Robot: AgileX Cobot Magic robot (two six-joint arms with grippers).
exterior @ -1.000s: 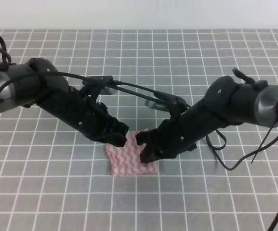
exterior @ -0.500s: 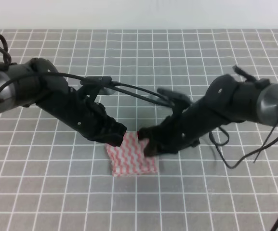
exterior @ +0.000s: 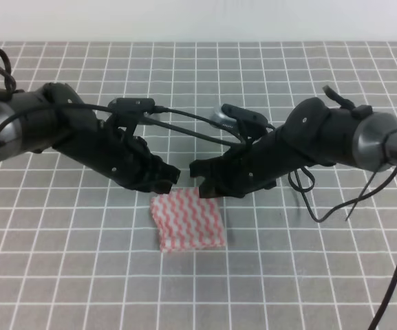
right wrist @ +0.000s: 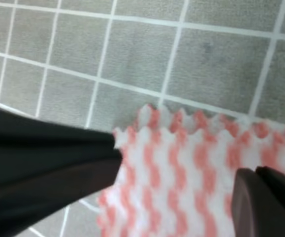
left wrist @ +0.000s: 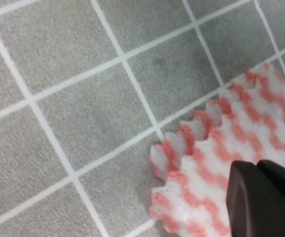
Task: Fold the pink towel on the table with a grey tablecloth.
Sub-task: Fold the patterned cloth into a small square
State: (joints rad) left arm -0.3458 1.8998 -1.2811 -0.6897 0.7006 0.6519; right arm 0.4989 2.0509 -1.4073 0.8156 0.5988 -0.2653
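The pink towel [exterior: 187, 221] lies folded on the grey counter [exterior: 60, 275], just below both empty, closed fingers [exterior: 171, 174] [exterior: 199, 170].

I see the pink towel [exterior: 188, 221] lying folded and flat on the table with a grey tablecloth [exterior: 60, 275]. The left gripper [exterior: 165, 180] and right gripper [exterior: 201, 180] sit at its far edge, near each other.
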